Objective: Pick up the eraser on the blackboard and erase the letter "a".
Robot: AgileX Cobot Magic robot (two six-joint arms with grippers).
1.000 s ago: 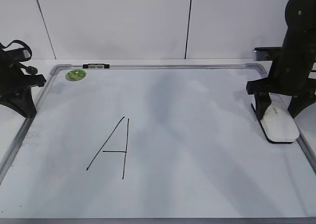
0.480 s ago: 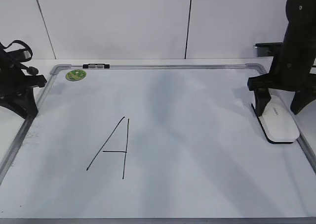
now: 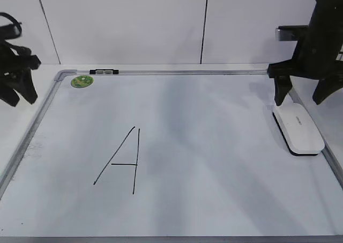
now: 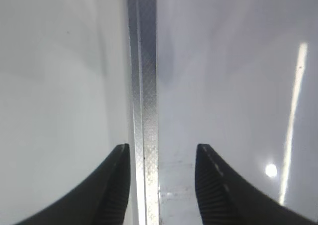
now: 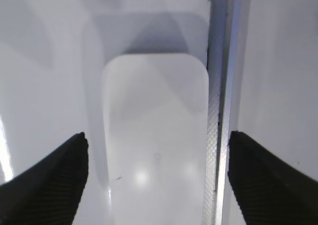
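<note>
The white eraser lies flat on the blackboard, a white board with a grey frame, against its right edge. My right gripper hangs open above the eraser's far end without touching it. In the right wrist view the eraser lies below and between the open jaws. My left gripper is open and empty over the board's left frame, which its jaws straddle. The only writing on the board is a large angular capital "A". No small "a" is in view.
A round green sticker sits at the board's far left corner. A dark clip sits on the top frame. The frame rail runs right beside the eraser. A white wall stands behind the board.
Both arms have risen. The right gripper was low around the eraser and is now above it, with the eraser left lying on the board. The left gripper has lifted off the table.
</note>
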